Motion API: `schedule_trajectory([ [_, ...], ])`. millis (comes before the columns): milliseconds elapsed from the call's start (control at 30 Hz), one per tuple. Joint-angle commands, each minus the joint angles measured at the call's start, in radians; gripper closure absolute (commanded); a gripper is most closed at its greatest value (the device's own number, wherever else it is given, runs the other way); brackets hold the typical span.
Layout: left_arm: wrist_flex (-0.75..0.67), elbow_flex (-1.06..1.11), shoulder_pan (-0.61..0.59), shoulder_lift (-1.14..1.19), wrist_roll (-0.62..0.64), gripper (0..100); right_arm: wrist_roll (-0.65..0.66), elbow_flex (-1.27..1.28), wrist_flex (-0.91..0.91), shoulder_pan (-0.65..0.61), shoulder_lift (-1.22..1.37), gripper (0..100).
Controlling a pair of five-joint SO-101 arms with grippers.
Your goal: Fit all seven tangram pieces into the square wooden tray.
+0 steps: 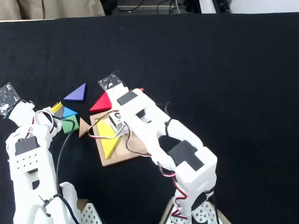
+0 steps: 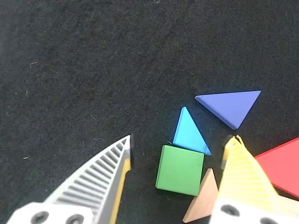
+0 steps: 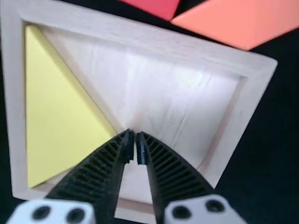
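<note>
We see the wooden tray (image 3: 154, 41) beneath our right claw (image 3: 135, 144), whose fingers are pressed together on nothing. The big yellow triangle (image 3: 56, 121) lies in the tray beside its tips. The red triangle (image 3: 154, 7) sits past the tray's rim. Our left claw (image 2: 181, 139) gapes wide and empty, framing the green square (image 2: 180, 170) and the small blue triangle (image 2: 189, 133).

Two white arms (image 1: 154, 128) with black motor blocks and looping cables; left gripper (image 2: 180, 139) ribbed white-and-yellow, right gripper (image 3: 134, 139) ribbed black
</note>
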Motion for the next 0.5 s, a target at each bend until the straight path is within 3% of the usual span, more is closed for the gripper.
schedule_trajectory([
  [0, -0.017, -0.005, 0.012, -0.003, 0.008, 69, 0.011, -0.042, -0.009, -0.048, 0.002, 98.7],
  [300, -0.017, -0.005, 0.012, -0.003, 0.006, 69, 0.011, -0.059, -0.009, -0.044, 0.002, 98.7],
  [467, -0.017, -0.005, 0.012, -0.003, 0.006, 69, 0.051, -0.077, 0.072, 0.031, -0.09, 98.7],
])
